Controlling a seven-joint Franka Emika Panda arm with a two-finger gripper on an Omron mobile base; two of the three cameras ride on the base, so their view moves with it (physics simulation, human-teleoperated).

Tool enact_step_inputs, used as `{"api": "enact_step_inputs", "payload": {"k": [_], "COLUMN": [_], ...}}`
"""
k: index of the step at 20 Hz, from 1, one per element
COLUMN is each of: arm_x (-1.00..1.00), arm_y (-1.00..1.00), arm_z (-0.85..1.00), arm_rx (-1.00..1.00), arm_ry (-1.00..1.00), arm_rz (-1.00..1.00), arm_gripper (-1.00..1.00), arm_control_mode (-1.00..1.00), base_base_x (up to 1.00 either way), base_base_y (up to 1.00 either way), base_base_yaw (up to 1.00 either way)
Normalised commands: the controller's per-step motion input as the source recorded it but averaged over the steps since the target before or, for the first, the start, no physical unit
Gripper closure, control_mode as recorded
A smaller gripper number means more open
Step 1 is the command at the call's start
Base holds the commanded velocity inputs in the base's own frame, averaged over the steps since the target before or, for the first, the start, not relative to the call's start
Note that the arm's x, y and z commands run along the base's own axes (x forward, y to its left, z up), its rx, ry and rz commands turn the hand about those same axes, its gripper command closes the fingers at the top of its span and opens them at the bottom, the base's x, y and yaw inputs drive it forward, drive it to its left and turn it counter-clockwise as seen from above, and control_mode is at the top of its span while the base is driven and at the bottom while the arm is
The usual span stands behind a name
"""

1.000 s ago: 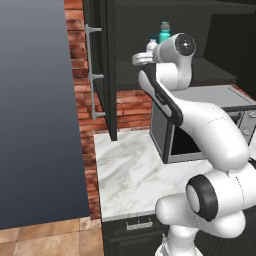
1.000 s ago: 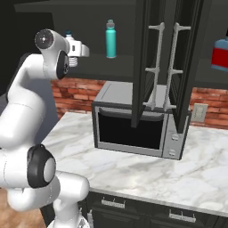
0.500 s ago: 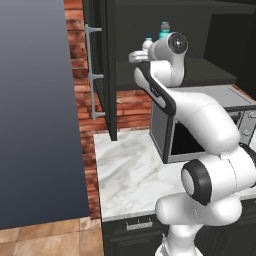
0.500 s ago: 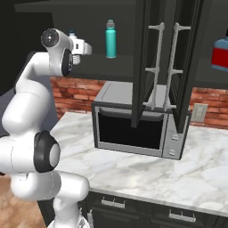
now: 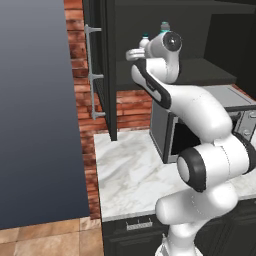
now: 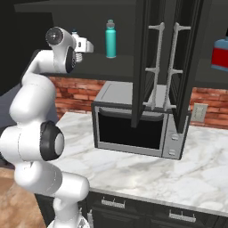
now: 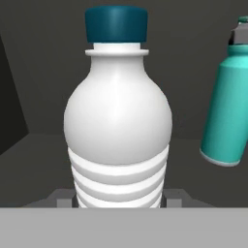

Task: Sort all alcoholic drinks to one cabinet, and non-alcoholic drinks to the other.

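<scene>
A small pale ribbed water bottle (image 7: 117,121) with a dark teal cap stands upright between the fingers of my gripper (image 7: 118,197), which is shut on its lower body. To its right stands the tall teal bottle (image 7: 227,111) on the dark shelf. From the base, my gripper (image 6: 84,44) is at the left black cabinet's shelf (image 6: 95,67), left of the teal bottle (image 6: 110,39); only the water bottle's cap (image 5: 145,36) peeks over the hand (image 5: 136,53). A squat blue bottle with a red label (image 6: 220,54) sits in the right cabinet (image 6: 209,78).
Both cabinets' doors (image 6: 143,67) hang open with silver bar handles (image 6: 156,67) over a steel microwave (image 6: 133,129) on the marble counter (image 6: 147,173). A large grey panel (image 5: 35,115) stands at the left; brick wall behind.
The arm has swung the hand and the bottle a little further in toward the left cabinet's shelf. The teal and blue bottles have not moved.
</scene>
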Motion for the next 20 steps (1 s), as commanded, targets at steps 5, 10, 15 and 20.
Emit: {"api": "enact_step_inputs", "payload": {"k": [5, 10, 15, 20], "arm_x": [0.13, 0.1, 0.12, 0.15], "arm_y": [0.04, 0.03, 0.02, 0.0], "arm_z": [-0.03, -0.15, -0.19, -0.13], "arm_rx": [0.0, 0.0, 0.0, 0.0], "arm_ry": [0.0, 0.0, 0.0, 0.0], "arm_rz": [0.0, -0.01, -0.01, -0.01], "arm_gripper": [1.0, 1.0, 1.0, 1.0], "arm_control_mode": [-1.0, -1.0, -1.0, -1.0], "base_base_x": [0.0, 0.0, 0.0, 0.0], "base_base_y": [0.0, 0.0, 0.0, 0.0], "base_base_yaw": [0.0, 0.0, 0.0, 0.0]}}
